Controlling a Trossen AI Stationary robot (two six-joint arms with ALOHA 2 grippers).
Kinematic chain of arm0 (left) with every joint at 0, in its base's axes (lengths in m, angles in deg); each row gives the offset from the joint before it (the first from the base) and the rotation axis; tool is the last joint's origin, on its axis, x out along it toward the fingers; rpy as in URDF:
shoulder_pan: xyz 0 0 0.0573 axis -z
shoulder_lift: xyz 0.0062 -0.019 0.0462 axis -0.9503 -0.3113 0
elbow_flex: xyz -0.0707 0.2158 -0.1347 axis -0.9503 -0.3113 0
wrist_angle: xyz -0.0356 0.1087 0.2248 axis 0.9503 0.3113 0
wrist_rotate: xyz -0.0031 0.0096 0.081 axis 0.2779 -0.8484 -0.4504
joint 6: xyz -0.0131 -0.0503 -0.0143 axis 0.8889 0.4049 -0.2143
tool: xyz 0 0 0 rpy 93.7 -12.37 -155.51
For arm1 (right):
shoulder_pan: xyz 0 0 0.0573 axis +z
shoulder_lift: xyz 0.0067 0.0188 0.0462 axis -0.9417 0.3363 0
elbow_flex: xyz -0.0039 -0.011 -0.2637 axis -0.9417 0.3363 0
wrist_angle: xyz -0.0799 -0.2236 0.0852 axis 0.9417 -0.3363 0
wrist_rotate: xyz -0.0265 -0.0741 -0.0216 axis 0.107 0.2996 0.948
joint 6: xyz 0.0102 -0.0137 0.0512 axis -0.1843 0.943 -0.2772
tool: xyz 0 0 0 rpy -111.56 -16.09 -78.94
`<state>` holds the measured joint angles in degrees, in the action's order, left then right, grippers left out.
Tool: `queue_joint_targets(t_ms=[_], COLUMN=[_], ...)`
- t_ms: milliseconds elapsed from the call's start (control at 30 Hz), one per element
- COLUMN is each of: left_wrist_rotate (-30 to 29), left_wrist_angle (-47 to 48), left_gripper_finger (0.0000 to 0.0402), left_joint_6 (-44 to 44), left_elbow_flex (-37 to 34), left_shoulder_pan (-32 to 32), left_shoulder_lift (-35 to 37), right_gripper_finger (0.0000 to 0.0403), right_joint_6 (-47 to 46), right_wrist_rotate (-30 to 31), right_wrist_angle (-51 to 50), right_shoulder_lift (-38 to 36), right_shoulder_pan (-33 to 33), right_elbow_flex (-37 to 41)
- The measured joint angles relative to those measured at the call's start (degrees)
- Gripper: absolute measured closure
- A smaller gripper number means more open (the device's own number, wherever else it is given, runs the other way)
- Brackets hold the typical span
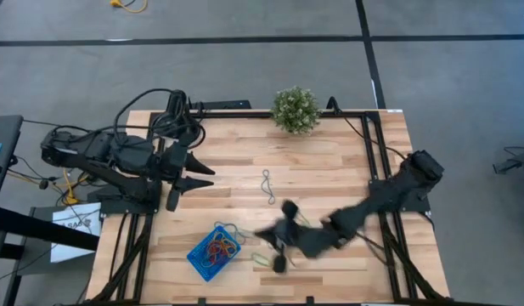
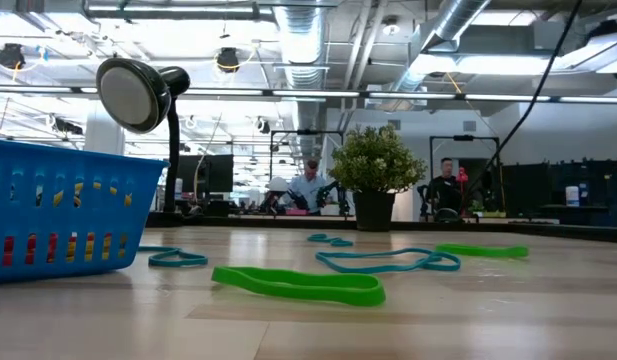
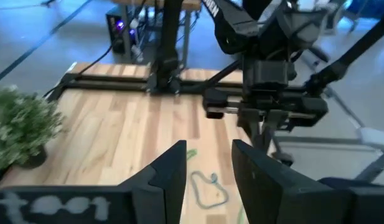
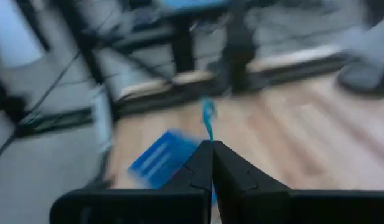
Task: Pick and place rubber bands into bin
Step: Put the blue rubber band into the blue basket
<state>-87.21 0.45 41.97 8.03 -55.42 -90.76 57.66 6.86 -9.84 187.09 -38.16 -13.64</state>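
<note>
Seen from above: one wooden table, two dark arms, one bright-blue bin near the front edge, left of centre. Holding a tangle of red and orange rubber bands, too knotted to count. Lying loose on the wood: one grey-blue band mid-table, one green band just beside the bin; from table height, a second green band and three blue-green loops. Right hand blurring above the table near the bin, fingers pressed together, pinching a thin blue band dangling from the tips. Left hand hovering at the left side, fingers spread, gripping nothing. One potted plant at the back edge; one round lamp, partly cut off.
</note>
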Motion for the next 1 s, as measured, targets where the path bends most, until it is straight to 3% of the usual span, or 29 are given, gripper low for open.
queue_joint_targets(t_ms=[167,333,600,800,1000], left_wrist_rotate=[-1.9,-6.1,-7.7,-7.7,-7.7], left_wrist_angle=[3.9,4.4,6.3,6.9,6.9], left_gripper_finger=[0.0285,0.0285,0.0285,0.0285,0.0285], left_joint_6=[0.0,-1.4,-1.5,-0.6,-0.6], left_elbow_flex=[0.0,0.0,0.0,0.0,0.0], left_shoulder_pan=[0.0,0.0,0.0,0.0,0.0], left_shoulder_lift=[0.0,0.2,0.1,0.1,0.1], right_gripper_finger=[0.0403,0.0403,0.0403,0.0403,0.0403], right_joint_6=[3.1,1.4,0.9,1.3,1.3], right_wrist_rotate=[-5.4,-18.9,-30.3,-31.6,-24.1], right_wrist_angle=[9.7,23.7,24.9,14.4,7.5], right_shoulder_lift=[6.4,16.1,26.1,28.2,28.4], right_shoulder_pan=[-6.8,-10.8,-12.6,-12.1,-10.3], right_elbow_flex=[0.1,-1.1,-13.8,-21.8,-22.1])
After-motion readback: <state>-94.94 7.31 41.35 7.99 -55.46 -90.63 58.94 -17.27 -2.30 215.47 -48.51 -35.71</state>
